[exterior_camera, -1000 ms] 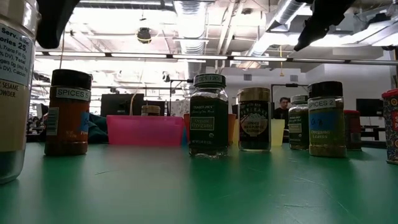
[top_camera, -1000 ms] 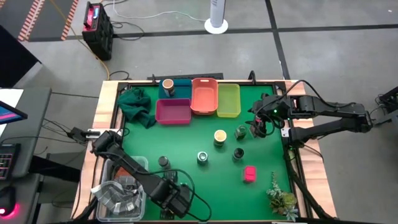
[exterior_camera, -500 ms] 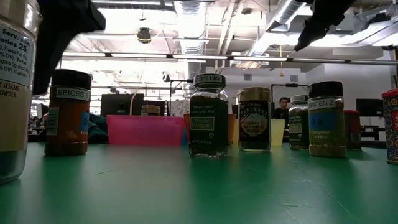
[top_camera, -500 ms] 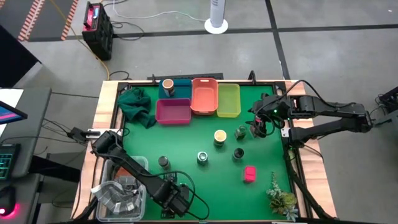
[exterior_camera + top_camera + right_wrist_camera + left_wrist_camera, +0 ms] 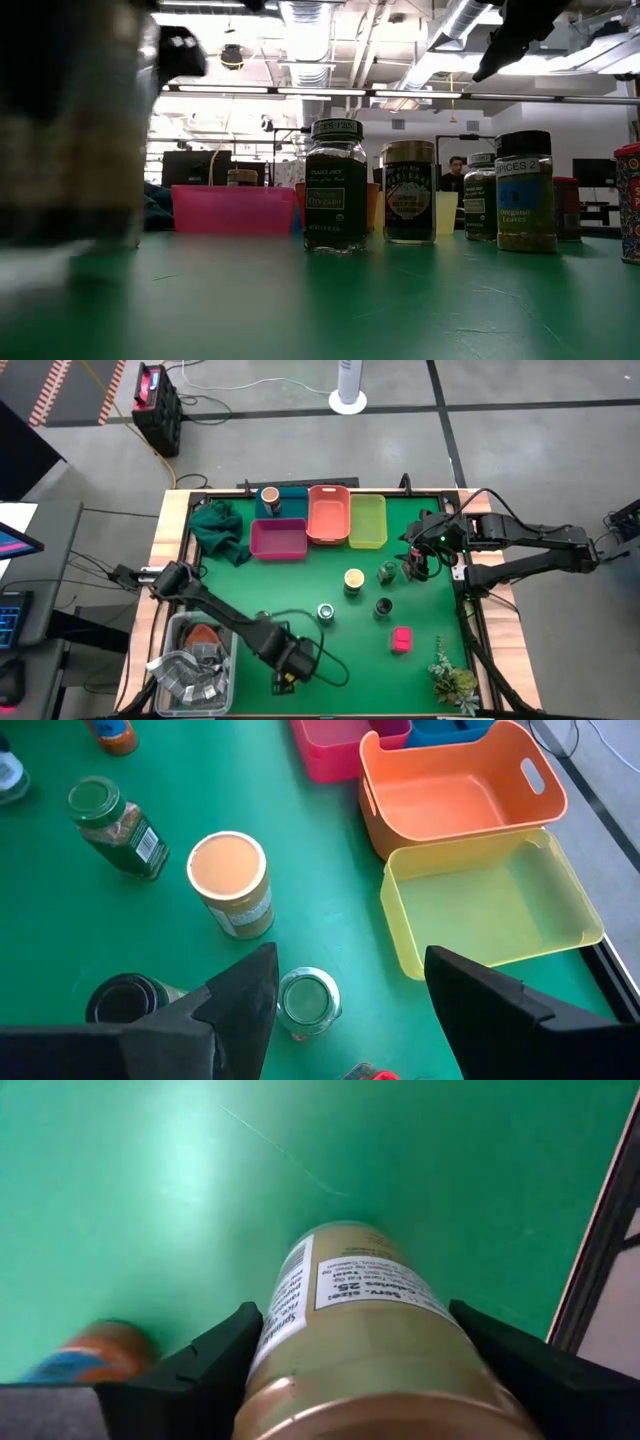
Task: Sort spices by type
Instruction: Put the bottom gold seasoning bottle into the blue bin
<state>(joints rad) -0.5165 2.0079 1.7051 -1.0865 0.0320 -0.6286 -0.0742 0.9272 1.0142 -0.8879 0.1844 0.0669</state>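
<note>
Left jaws (image 5: 350,1370) clamp a tan-lidded round spice jar with white label (image 5: 350,1330) above the green counter (image 5: 150,1180), near its front edge. Right jaws (image 5: 345,1010) spread wide, empty, hovering; below them a clear-topped jar (image 5: 308,1002), beyond it a tan-topped jar (image 5: 230,882), orange tray (image 5: 455,785) and yellow-green tray (image 5: 490,895).

Across the top of the green worktop (image 5: 330,660) in the high view stand four trays: a blue one (image 5: 292,500), a magenta one (image 5: 278,539) just below it, an orange one (image 5: 328,514) and a yellow-green one (image 5: 367,520). A crumpled green cloth (image 5: 217,530) lies at upper left, a clear tub (image 5: 192,665) of grey packets at lower left, and a small plant (image 5: 452,678) at lower right.
</note>
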